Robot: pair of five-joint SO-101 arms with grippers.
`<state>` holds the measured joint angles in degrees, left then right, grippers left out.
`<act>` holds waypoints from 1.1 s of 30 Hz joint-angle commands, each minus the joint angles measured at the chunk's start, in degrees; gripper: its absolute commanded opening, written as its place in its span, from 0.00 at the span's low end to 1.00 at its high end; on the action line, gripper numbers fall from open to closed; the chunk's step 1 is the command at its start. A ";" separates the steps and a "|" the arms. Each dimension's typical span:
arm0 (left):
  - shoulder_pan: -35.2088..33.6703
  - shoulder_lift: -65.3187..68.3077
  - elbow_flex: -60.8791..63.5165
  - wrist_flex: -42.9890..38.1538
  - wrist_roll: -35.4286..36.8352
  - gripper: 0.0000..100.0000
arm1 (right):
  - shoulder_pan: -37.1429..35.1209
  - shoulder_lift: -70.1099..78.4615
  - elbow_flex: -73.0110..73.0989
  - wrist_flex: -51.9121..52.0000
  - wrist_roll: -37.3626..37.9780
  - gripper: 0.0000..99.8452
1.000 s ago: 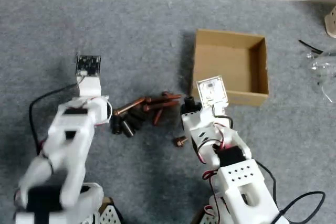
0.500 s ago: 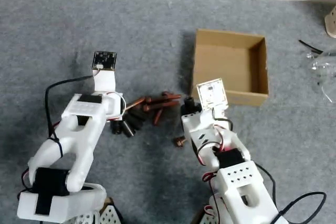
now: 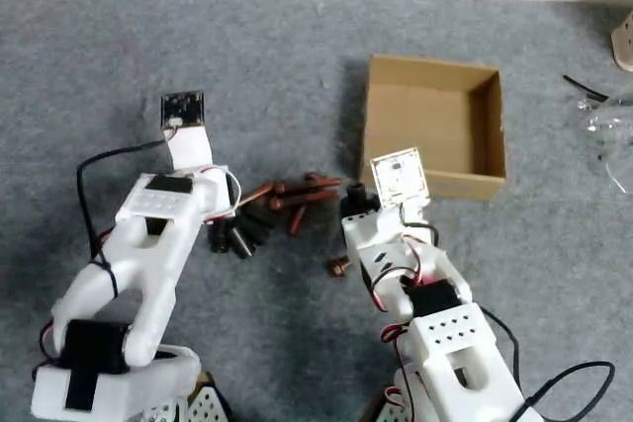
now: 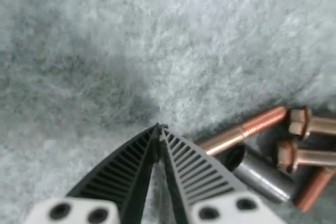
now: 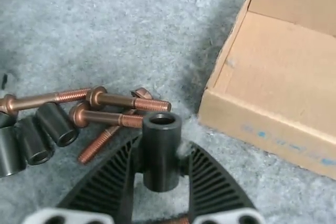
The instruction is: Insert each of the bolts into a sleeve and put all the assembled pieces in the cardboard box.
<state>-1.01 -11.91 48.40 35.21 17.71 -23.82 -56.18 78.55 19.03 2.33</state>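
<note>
A black sleeve (image 5: 160, 129) stands upright with its open mouth up, clamped between the ribbed fingers of the right gripper (image 5: 161, 148). It is near the middle of the tabletop (image 3: 297, 56), just short of the near wall of the cardboard box (image 3: 432, 126). The box sits toward the far edge, right of the middle, and nothing assembled lies in it yet.

The copper bolts (image 5: 113, 109) lie flat in a loose pile just beside the held sleeve. Their long axes run roughly along the tabletop's width, and two of them point their threaded ends toward the sleeve. The spare sleeves (image 5: 55, 124) lie on their sides, side by side, touching the pile on its near side. A short stray bolt (image 3: 339, 266) lies apart, nearer the front edge.

The left gripper (image 4: 159, 129) is pressed shut on nothing, its tip low over the grey covering. It is just beside one long bolt (image 4: 244, 129), whose threaded end points away from it toward the pile.

The next move likely turns on axes: the sleeve's bore is vertical, while every bolt lies horizontal. A bolt would have to be lifted, tipped thread-down and brought over the sleeve's mouth. The left arm is free and nearer the long bolt, so the pick seems to be its job, and its jaws must part first.
</note>
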 commanded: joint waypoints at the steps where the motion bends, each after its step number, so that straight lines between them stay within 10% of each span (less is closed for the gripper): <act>1: 0.75 -7.60 0.31 0.00 -6.59 0.01 | 1.36 -1.54 -0.40 -1.89 0.53 0.00; 33: 8.84 -5.32 -0.31 4.84 -24.35 0.01 | 1.36 -1.54 -0.40 -1.89 0.53 0.00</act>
<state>6.99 -16.75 50.68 39.78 -5.58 -23.82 -56.18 78.55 19.03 2.33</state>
